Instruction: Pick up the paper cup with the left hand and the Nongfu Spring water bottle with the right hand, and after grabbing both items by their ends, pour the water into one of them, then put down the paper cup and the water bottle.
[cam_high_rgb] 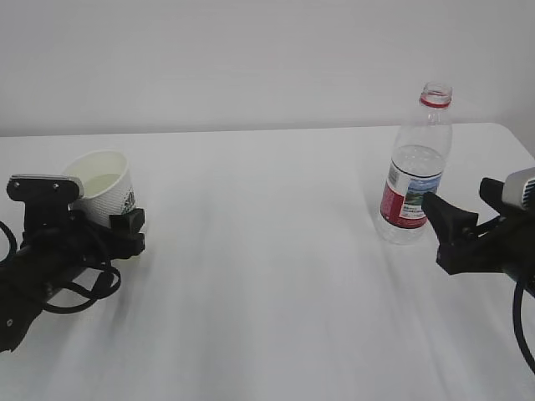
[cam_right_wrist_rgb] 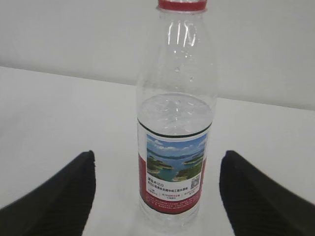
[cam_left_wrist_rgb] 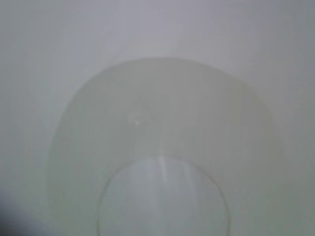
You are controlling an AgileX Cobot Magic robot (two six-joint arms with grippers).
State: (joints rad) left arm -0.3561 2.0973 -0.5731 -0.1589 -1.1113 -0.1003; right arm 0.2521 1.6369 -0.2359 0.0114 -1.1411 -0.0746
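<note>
The white paper cup (cam_high_rgb: pixel 99 185) leans tilted at the left of the table, its cream inside showing. My left gripper (cam_high_rgb: pixel 117 224) is shut on its lower part; one black finger (cam_high_rgb: pixel 130 224) shows by its base and the other is hidden. In the left wrist view the paper cup (cam_left_wrist_rgb: pixel 157 123) fills the frame as a blur and no fingers show. The Nongfu Spring water bottle (cam_high_rgb: pixel 414 175) stands upright at the right, uncapped, with water (cam_high_rgb: pixel 415 159) to about half height. My right gripper (cam_high_rgb: pixel 447 234) is open just short of it. The bottle (cam_right_wrist_rgb: pixel 172 123) stands between and beyond that gripper's (cam_right_wrist_rgb: pixel 157 162) spread fingertips, untouched.
The white table (cam_high_rgb: pixel 267 276) runs from side to side, with its far edge against a pale wall and a rounded corner at the far right behind the bottle. Black cables loop beside the left arm (cam_high_rgb: pixel 79 288).
</note>
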